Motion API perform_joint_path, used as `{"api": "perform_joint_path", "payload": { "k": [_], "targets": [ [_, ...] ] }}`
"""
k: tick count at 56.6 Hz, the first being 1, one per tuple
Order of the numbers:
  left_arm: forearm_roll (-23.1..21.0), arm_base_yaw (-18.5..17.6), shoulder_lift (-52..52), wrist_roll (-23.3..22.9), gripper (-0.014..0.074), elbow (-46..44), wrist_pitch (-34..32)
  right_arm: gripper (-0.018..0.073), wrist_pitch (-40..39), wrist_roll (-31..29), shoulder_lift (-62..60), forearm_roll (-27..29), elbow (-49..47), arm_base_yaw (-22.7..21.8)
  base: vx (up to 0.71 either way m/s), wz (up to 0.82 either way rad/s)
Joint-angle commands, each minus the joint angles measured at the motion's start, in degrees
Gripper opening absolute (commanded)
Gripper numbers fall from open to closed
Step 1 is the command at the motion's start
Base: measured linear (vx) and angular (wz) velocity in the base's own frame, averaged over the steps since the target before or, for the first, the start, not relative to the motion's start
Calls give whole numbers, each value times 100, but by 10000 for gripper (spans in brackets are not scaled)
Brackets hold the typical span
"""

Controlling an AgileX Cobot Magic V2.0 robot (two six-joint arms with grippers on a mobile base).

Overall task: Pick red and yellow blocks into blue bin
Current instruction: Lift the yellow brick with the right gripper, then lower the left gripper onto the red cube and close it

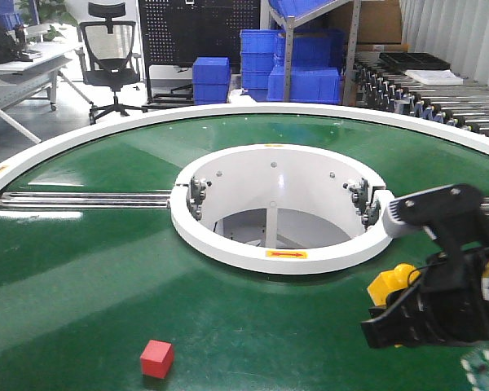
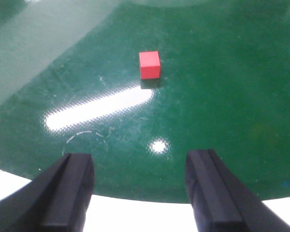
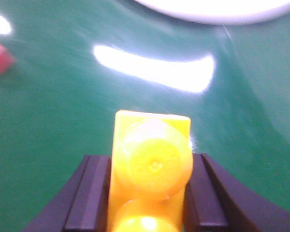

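The right gripper (image 1: 385, 324) of a two-arm mobile robot has its black fingers (image 3: 94, 194) clamped on the yellow brick (image 1: 389, 285), seen from the front camera at about 4 o'clock of the white ring (image 1: 285, 257) in the middle of the green desk (image 1: 81, 244). From the right wrist camera, the yellow brick (image 3: 152, 166) fills the gap between the two fingers, which press on its sides, with one round stud facing the lens and a second at the bottom edge. The brick is held clear of the desk.

The red cube (image 1: 156, 358) sits alone on the green surface at about 7 o'clock of the white ring, well apart from the right gripper (image 3: 152, 186). In the right wrist view it is only a pink-red blur (image 3: 0, 57) at 10 o'clock of the brick.

The left gripper (image 2: 137, 181) has its fingers (image 2: 70, 188) spread wide apart with nothing between them, above the near edge of the desk. The red cube (image 2: 150, 64) lies at 12 o'clock ahead of them, near but untouched, beside a long streak of reflected light.

Beyond the desk, at 11 o'clock, stands a black office chair (image 1: 110, 49). Stacked blue crates (image 1: 212, 80) rest on the floor at 12 o'clock beside steel shelving (image 1: 289, 49), and a roller conveyor (image 1: 424, 98) runs at 2 o'clock.
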Motion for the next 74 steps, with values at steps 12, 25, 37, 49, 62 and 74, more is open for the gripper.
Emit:
{"api": "perform_joint_path", "payload": {
  "k": [12,25,37,49,62,74],
  "targets": [
    [-36,-42,54,-10,513,-184,-480,210,-719,-110,-1689,-90,1100,647,0,0],
    [-47,-42,254,-10,513,-184,-641,210,-565,-110,-2586,-128,2056,621,0,0],
    [-169,-60,1115,-10,606,-225,-693,210,-443,-110,-2911,-128,2373,621,0,0],
    [-438,-138,2387,197,668,-702,-705,210,-276,-110,-2920,-128,2366,621,0,0],
    [-527,-500,4000,634,663,-1758,-863,210,-270,-110,-2920,-128,2366,621,0,0],
    [-280,-500,5423,620,661,-2962,-592,210,-265,-110,-2920,-128,2366,621,0,0]
  ]
}}
